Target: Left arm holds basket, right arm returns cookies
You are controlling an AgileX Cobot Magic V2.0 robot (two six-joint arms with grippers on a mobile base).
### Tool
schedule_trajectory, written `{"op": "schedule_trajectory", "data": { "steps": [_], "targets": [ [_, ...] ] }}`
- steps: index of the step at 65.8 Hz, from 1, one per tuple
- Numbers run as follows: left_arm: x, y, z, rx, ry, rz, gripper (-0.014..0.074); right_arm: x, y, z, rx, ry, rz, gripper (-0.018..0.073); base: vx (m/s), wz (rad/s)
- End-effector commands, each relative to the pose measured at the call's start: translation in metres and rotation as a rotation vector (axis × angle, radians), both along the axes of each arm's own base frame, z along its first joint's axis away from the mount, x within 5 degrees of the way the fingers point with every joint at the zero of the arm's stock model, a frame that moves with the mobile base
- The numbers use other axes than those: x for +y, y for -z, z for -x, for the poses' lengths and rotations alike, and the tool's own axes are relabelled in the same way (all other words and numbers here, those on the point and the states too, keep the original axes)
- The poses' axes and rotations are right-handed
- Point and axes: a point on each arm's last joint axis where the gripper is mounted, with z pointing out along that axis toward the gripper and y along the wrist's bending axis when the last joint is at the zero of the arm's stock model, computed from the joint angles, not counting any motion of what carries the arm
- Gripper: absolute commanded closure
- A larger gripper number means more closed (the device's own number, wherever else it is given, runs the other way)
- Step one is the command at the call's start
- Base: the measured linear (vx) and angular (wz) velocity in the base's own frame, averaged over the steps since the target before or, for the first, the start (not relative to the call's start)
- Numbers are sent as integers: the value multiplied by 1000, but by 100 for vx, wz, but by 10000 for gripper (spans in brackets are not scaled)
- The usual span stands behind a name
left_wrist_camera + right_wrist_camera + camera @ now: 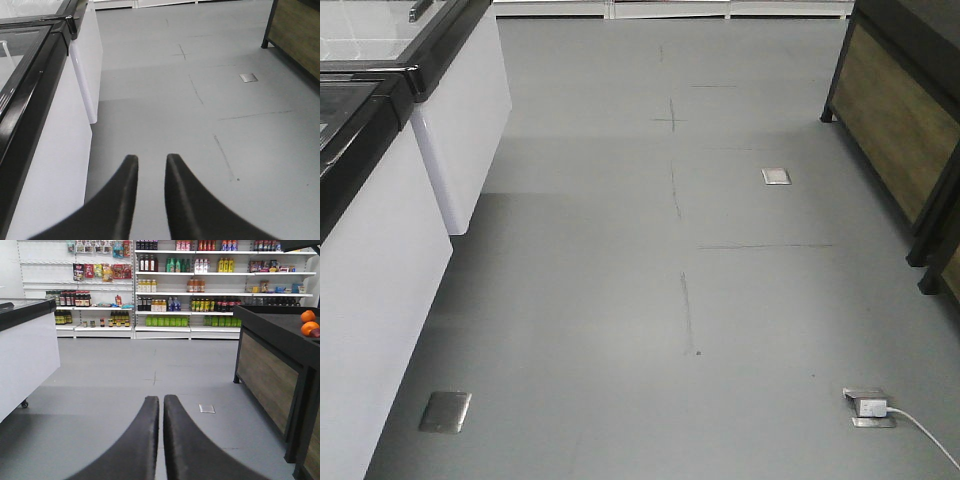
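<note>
I cannot tell where the basket and the cookies are lying; no view is showing them. The left gripper [151,159] is hanging over the grey floor [620,300] with its two black fingers [120,200] standing a narrow gap apart and gripping nothing. Just to its left a white chest freezer [60,150] with a black rim is running along the aisle. The right gripper [161,398] is pointing down the aisle with its fingers pressed almost together, only a thin slit showing, and nothing between them. To its right a dark counter [270,375] with wood panels is carrying oranges [308,322]. Far ahead, white shelves [170,290] are holding rows of bottles and packets. On the floor a metal plate [446,411] is sitting near the freezer, and a white adapter [868,403] with its cable [925,430] is lying well apart, toward the counter.
</note>
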Motion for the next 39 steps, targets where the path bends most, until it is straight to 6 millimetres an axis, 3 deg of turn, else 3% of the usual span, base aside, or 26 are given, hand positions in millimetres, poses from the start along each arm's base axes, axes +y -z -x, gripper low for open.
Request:
{"op": "schedule_trajectory", "data": {
  "steps": [1, 18, 39],
  "targets": [
    [0, -18, -4, -99, 1, 7, 352, 0, -2, 1, -75, 6, 9, 570, 0, 0],
    [-1, -19, -4, -106, -2, 27, 142, 0, -2, 1, -75, 6, 9, 570, 0, 0],
    [-3, -11, -2, 86, -74, 242, 135, 0, -2, 1, -75, 6, 9, 570, 0, 0]
  ]
}}
